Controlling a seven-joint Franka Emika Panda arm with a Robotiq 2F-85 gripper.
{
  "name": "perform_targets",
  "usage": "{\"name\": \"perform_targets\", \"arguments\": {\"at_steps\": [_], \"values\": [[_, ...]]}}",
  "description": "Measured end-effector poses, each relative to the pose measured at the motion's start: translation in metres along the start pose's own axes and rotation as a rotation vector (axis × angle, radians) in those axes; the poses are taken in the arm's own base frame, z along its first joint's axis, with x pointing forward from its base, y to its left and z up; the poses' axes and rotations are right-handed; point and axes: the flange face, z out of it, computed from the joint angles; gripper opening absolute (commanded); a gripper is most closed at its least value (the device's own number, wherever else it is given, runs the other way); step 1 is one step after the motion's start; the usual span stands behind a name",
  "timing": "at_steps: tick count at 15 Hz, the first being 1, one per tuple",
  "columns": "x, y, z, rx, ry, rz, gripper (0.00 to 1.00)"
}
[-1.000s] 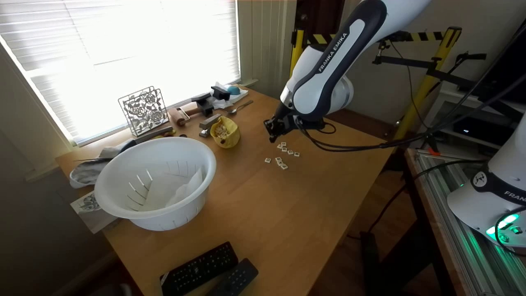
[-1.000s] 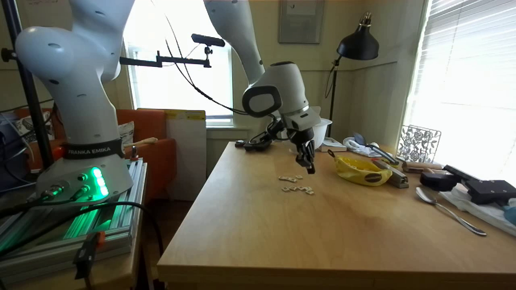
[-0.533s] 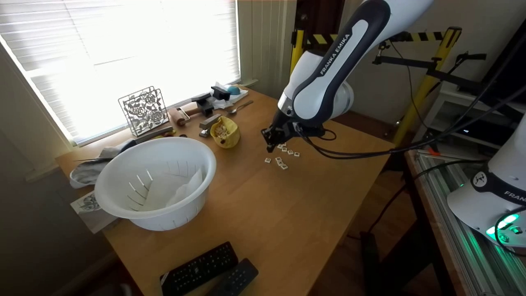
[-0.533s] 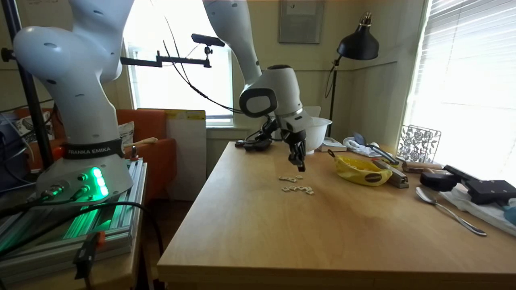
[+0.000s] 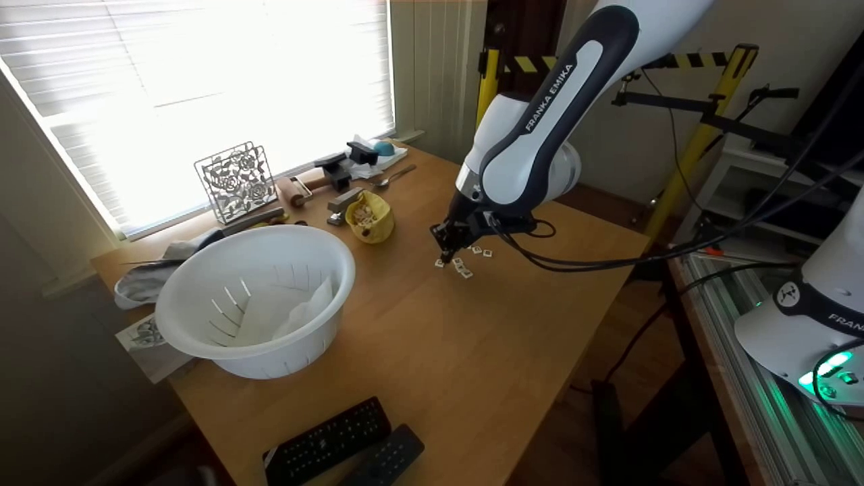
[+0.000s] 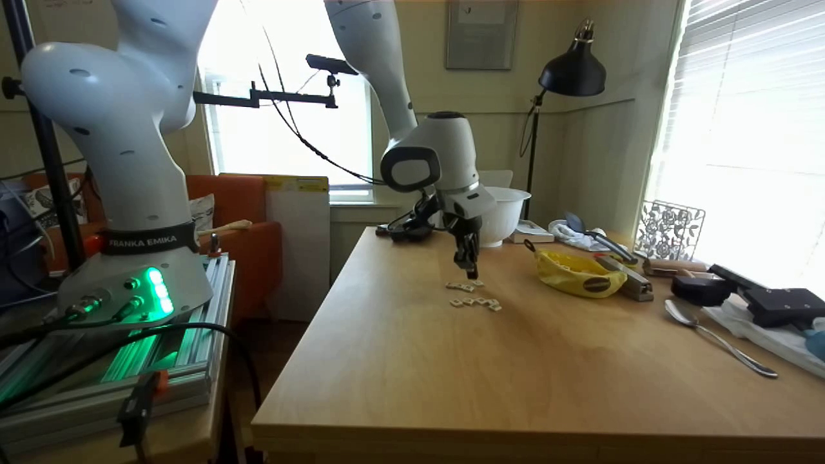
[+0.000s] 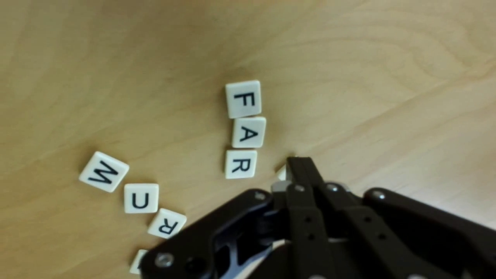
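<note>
My gripper (image 7: 304,161) is shut, its fingers pressed together with nothing seen between them. It points down at the table in both exterior views (image 5: 445,258) (image 6: 472,274). A white tile (image 7: 282,173) is mostly hidden behind the fingertips; I cannot tell whether they touch it. In the wrist view, tiles lettered F (image 7: 243,99), A (image 7: 249,132) and R (image 7: 240,164) form a column beside the fingertips. To the left lie a tile with M or W (image 7: 104,171), a U tile (image 7: 141,198), another R tile (image 7: 167,223), and a tile (image 7: 137,262) partly covered by the gripper.
A yellow banana-like pouch (image 5: 370,217) holding small pale pieces stands near the gripper. A white colander (image 5: 337,317), two black remotes (image 5: 331,439), a metal napkin holder (image 5: 237,182), a stapler (image 6: 628,278) and a spoon (image 6: 715,338) are on the table (image 6: 548,374).
My gripper has moved down and sideways to the tiles, going left and slightly lower in an exterior view, and now hovers at the single tile. The tiles have not visibly moved.
</note>
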Motion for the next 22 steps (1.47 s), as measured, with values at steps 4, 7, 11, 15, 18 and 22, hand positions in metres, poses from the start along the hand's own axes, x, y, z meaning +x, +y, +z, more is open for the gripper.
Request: {"name": "perform_targets", "arguments": {"at_steps": [4, 7, 11, 15, 18, 22], "values": [[-0.001, 0.005, 0.006, -0.006, -0.006, -0.005, 0.0], [-0.001, 0.006, 0.009, -0.004, -0.004, -0.004, 0.0], [-0.001, 0.006, 0.011, 0.001, -0.005, -0.002, 0.0], [0.003, -0.001, 0.007, 0.024, -0.002, 0.001, 0.0], [0.008, -0.005, 0.004, 0.036, 0.006, 0.001, 0.0], [0.008, -0.004, 0.006, 0.033, 0.005, 0.001, 0.0]]}}
